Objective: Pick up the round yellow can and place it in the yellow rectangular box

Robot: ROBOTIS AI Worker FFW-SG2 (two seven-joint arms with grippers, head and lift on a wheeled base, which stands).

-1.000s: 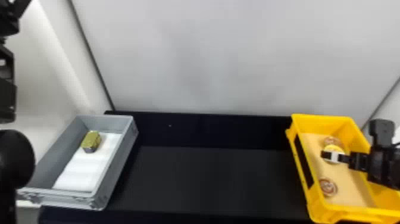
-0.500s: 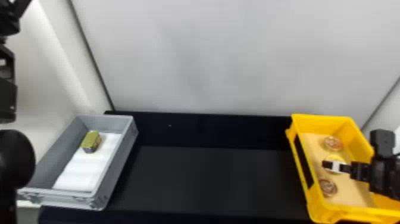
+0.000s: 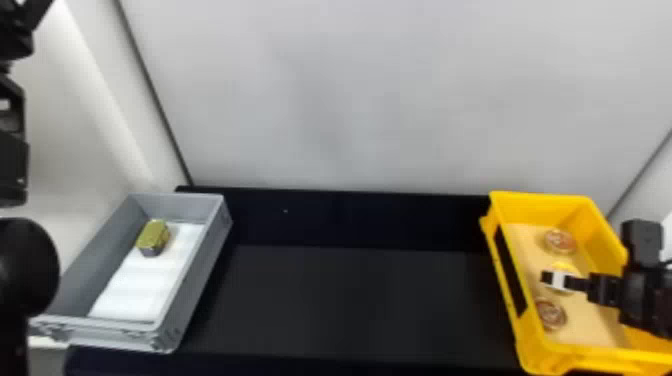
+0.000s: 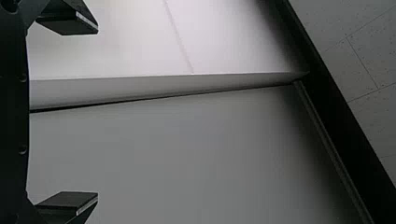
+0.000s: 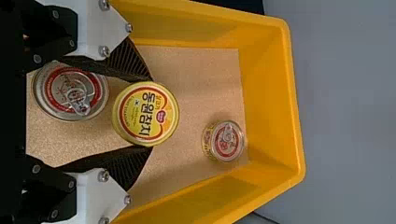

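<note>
At the right of the head view, my right gripper (image 3: 557,281) is over the yellow rectangular box (image 3: 540,202), around the round yellow can (image 3: 564,266), which it partly covers. In the right wrist view, the right gripper (image 5: 150,113) is shut on the round yellow can (image 5: 145,114), a fingertip against each side of its rim. The can lies between two other cans, inside the walls of the yellow box (image 5: 271,93). My left arm (image 3: 12,170) is parked at the head view's left edge; its gripper (image 4: 93,113) stands open in the left wrist view.
Two red-and-silver cans, one toward the back (image 3: 560,241) and one nearer the front (image 3: 550,314), rest on the box's tan floor. A grey box (image 3: 200,280) at the left holds a gold rectangular can (image 3: 154,237) on white padding. Between the boxes is a black table (image 3: 350,300).
My right gripper has moved toward the front of the yellow box with the round yellow can, uncovering the can at the back. The left arm has kept still.
</note>
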